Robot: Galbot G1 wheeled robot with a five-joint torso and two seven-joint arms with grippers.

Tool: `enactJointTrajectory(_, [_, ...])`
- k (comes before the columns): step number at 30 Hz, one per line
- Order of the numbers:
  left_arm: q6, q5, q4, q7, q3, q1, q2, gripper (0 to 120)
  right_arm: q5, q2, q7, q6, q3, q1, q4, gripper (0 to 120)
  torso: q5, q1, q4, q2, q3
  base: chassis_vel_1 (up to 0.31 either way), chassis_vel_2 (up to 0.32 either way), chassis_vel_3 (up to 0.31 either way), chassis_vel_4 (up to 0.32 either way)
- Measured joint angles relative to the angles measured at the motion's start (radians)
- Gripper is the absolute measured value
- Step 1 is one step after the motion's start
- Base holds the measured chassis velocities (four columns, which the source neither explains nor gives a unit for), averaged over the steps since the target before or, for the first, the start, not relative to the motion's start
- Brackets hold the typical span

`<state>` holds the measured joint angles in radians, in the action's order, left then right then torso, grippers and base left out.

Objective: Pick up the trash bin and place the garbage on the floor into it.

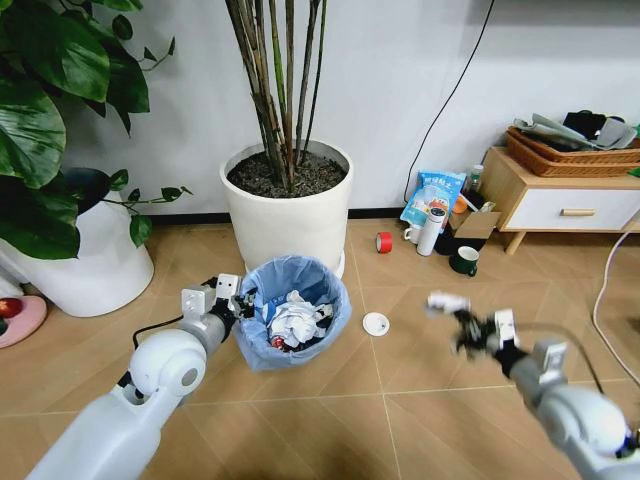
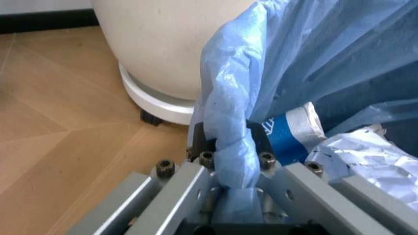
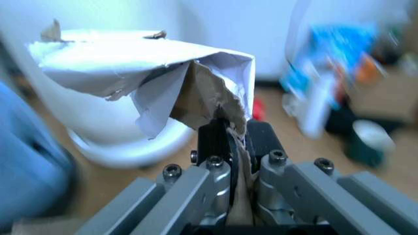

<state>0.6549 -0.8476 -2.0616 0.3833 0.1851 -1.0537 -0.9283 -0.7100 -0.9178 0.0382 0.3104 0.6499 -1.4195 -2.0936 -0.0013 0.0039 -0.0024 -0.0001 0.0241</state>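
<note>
- Left gripper (image 1: 243, 298) clamped on rim of the trash bin (image 1: 292, 311), at bin's 9 o'clock side; left wrist view shows fingers (image 2: 261, 142) pinching the blue bag liner (image 2: 228, 147) together w/ the rim.
- Bin sits at approx centre of head view, tilted a bit toward the robot, just in front of the big white planter (image 1: 288, 205), which is at 12 o'clock from it. Can't tell if bin base is touching the floor.
- Inside bin: crumpled white paper (image 1: 298, 318), a bit of red, and a blue-white crushed cup (image 2: 287, 134) lying right by the left fingers.
- Right gripper (image 1: 462, 325) at 3 o'clock of the bin, well apart from it, above the floor; closed tight on a crumpled white/brown paper piece (image 3: 150, 73), which sticks out past the fingertips toward the bin side.
- White round lid (image 1: 376, 323) flat on floor (image 1: 420, 400), between bin and right gripper, near bin's 3 o'clock edge.
- Red tape roll (image 1: 384, 242) on floor at approx 1 o'clock from bin, nr planter.
- Further back at 2 o'clock: blue snack bag (image 1: 433, 198), white bottle (image 1: 431, 229), dark green mug (image 1: 464, 261), all by a low wooden cabinet (image 1: 560, 195) w/ a basket (image 1: 570, 155) on top.
- 2nd white planter (image 1: 95, 260) w/ leafy plant at 9–10 o'clock of bin.
</note>
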Motion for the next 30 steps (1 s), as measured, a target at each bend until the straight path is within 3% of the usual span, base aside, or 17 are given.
enactJointTrajectory(4, [-0.004, -0.013, 0.006, 0.001, -0.019, 0.004, 0.027, 0, -0.125, 0.039, -0.085, 0.047, -0.099, 0.135, -0.124, 0, 0.0004, 0.000, 0.0004, 0.000, 0.000, 0.000, 0.000, 0.000, 0.000])
enactJointTrajectory(12, [-0.004, -0.033, 0.050, -0.020, -0.047, 0.057, 0.025, 0, -0.266, 0.106, -0.113, 0.086, -0.235, 0.310, -0.200, 0, 0.0004, 0.000, -0.0002, 0.000, 0.000, 0.000, 0.000, 0.000, 0.000])
enactJointTrajectory(18, [-0.005, -0.033, 0.076, -0.035, -0.069, 0.087, 0.011, 0, -0.316, 0.132, -0.101, 0.086, -0.342, 0.403, -0.195, 0, 0.0003, 0.000, 0.0000, 0.000, 0.000, 0.000, 0.000, 0.000, 0.000])
enactJointTrajectory(22, [-0.009, -0.043, 0.103, -0.035, -0.111, 0.142, -0.014, 0, -0.324, 0.114, -0.087, 0.085, -0.494, 0.508, -0.149, 0, 0.0006, 0.000, 0.0001, 0.000, 0.000, 0.000, 0.000, 0.000, 0.000])
enactJointTrajectory(30, [-0.011, -0.049, 0.120, -0.023, -0.130, 0.174, -0.034, 0, -0.278, 0.083, -0.082, 0.085, -0.608, 0.561, -0.091, 1, 0.0005, 0.000, 0.0001, 0.000, 0.000, 0.000, 0.000, 0.000, 0.000])
